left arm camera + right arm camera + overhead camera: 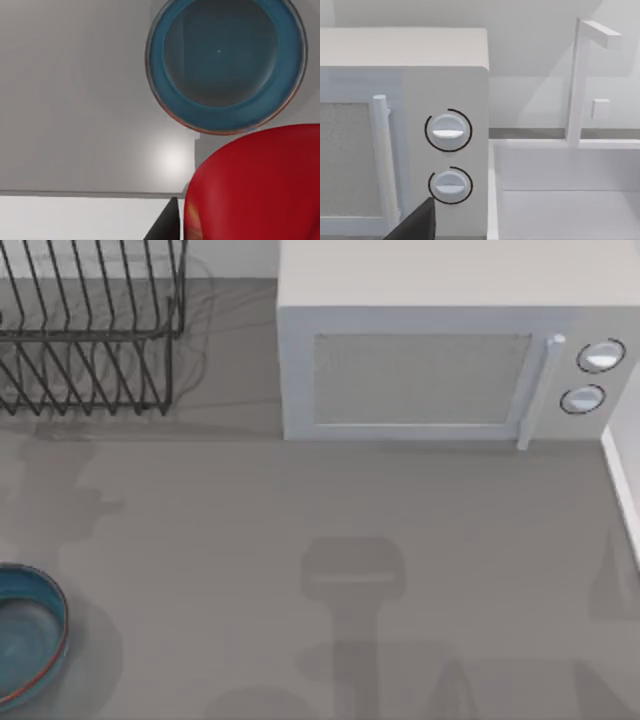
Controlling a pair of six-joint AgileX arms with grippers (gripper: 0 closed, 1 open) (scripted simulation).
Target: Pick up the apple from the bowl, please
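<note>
Apple [255,185] glossy red, round, no long axis or stem direction discernible; sits close against left wrist camera, above and apart from bowl [225,62]. Bowl blue-teal with reddish-brown rim, upright, open side up, nothing inside, at left edge of grey bench [300,540] in top view [30,635]. Left end effector: grip state cannot be told. Right end effector: cannot be told either. Black wire dish rack [90,325] at back left, white microwave [440,350] at back, two round knobs [448,131], white sink [560,190] beside it. No readable writing.
</note>
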